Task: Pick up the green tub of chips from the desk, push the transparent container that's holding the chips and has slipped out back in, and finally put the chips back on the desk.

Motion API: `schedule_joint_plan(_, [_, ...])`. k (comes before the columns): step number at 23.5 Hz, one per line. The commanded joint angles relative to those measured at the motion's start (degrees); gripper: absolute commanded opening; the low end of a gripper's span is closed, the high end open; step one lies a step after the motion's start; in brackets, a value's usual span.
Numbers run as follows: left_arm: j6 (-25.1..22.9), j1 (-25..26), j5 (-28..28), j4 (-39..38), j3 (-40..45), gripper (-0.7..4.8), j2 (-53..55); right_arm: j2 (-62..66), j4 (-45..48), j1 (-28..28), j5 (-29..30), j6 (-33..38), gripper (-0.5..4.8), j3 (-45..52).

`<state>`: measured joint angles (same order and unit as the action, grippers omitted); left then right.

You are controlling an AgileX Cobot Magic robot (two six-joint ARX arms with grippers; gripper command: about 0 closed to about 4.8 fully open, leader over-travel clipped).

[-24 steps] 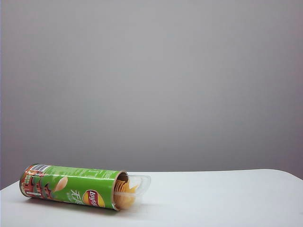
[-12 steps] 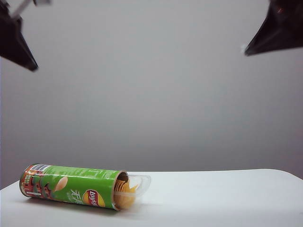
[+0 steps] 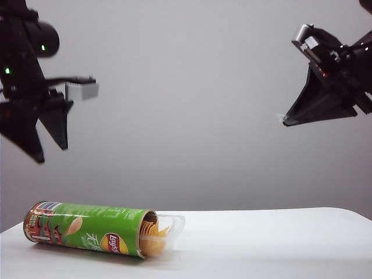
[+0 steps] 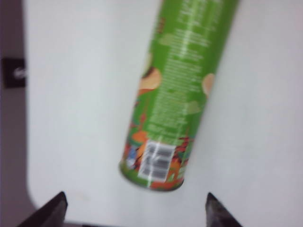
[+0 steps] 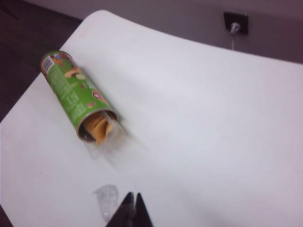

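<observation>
green cardboard tub of chips, long cylinder w/ red-yellow logo, lies on its side at the left of the broad white smooth desk, long axis running roughly left-right across the exterior view, closed barcode end toward the left edge, open mouth toward the middle. small clear thin-plastic transparent container sticks partway out of that mouth, pale-yellow stacked chips showing through it. left gripper hangs high above the tub's closed end, well apart from it, pointing downward; fingertips stand wide apart in the left wrist view, nothing between them, tub's barcode end straight ahead & lengthwise away from the cam. so left arm is the nearer one, prob. the one to come down on the tub body across its axis. right gripper is up high at the right, well apart from everything, tilted down toward the middle; jaws pressed together, empty, tips aimed over bare desk short of the container's end. nothing lifted yet.
</observation>
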<state>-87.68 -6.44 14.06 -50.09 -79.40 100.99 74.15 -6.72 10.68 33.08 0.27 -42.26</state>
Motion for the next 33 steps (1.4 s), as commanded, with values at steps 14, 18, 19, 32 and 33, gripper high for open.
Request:
schedule_joint_plan(14, [-1.5, -1.1, -0.4, 5.9, -0.2, 4.79, 14.3, 1.3, 0.9, 0.0, 5.5, -0.3, -0.08, -0.2])
schedule_joint_plan(18, [-1.5, -1.1, -0.8, 7.2, -0.2, 4.79, 16.4, 2.6, 1.0, 0.0, 5.5, -0.3, -0.08, -0.2])
schedule_joint_plan(19, [-1.2, -1.1, -1.2, 8.3, -0.1, 4.79, 17.0, 3.4, 1.0, 0.0, 5.4, -0.3, -0.08, -0.2])
schedule_joint_plan(32, [0.0, -3.0, -4.7, 13.7, -0.1, 4.11, 19.3, 6.4, 3.1, 0.1, 5.5, 1.0, -0.08, -0.2])
schedule_joint_plan(33, [0.1, -3.0, -5.8, 13.7, -0.1, 3.82, 19.3, 6.4, 3.5, 0.1, 5.5, 1.3, -0.08, -0.2])
